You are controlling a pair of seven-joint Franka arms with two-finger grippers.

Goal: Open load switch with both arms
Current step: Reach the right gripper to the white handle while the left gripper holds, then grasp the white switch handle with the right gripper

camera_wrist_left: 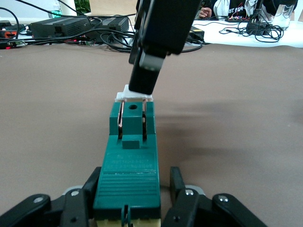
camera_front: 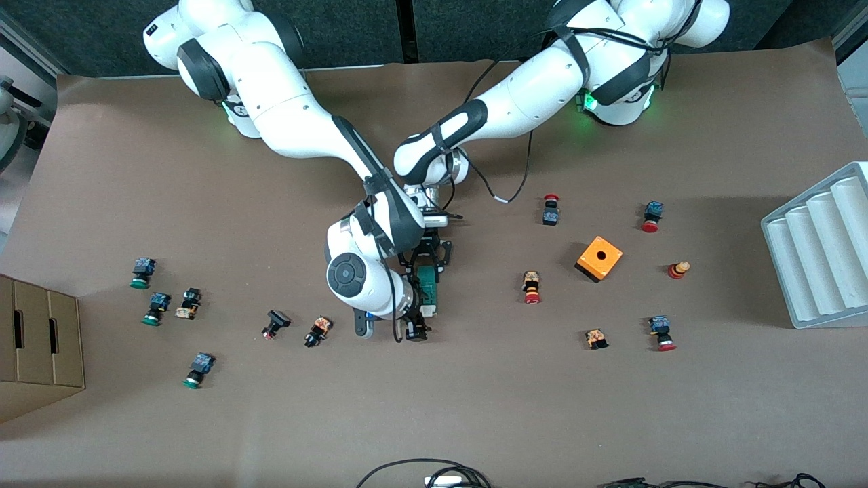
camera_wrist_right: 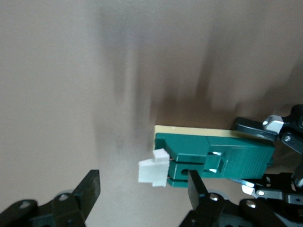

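The load switch (camera_front: 428, 288), a narrow dark-green block with a white tab (camera_front: 428, 310) at its end nearer the front camera, lies mid-table. My left gripper (camera_front: 427, 256) is opening around its other end. In the left wrist view the green body (camera_wrist_left: 130, 161) sits between the black fingers (camera_wrist_left: 90, 189), and my left gripper (camera_wrist_left: 135, 177) is opening around it. My right gripper (camera_front: 415, 325) hangs over the tab end. In the right wrist view my right gripper (camera_wrist_right: 142, 189) is open, its fingers standing either side of the white tab (camera_wrist_right: 154, 172) without touching it, beside the green block (camera_wrist_right: 222, 158).
An orange cube box (camera_front: 599, 258) and several red-capped push-buttons (camera_front: 532, 287) lie toward the left arm's end. Green-capped push-buttons (camera_front: 156, 308) lie toward the right arm's end. A ridged white tray (camera_front: 820, 251) and a cardboard box (camera_front: 37, 346) stand at the table's ends.
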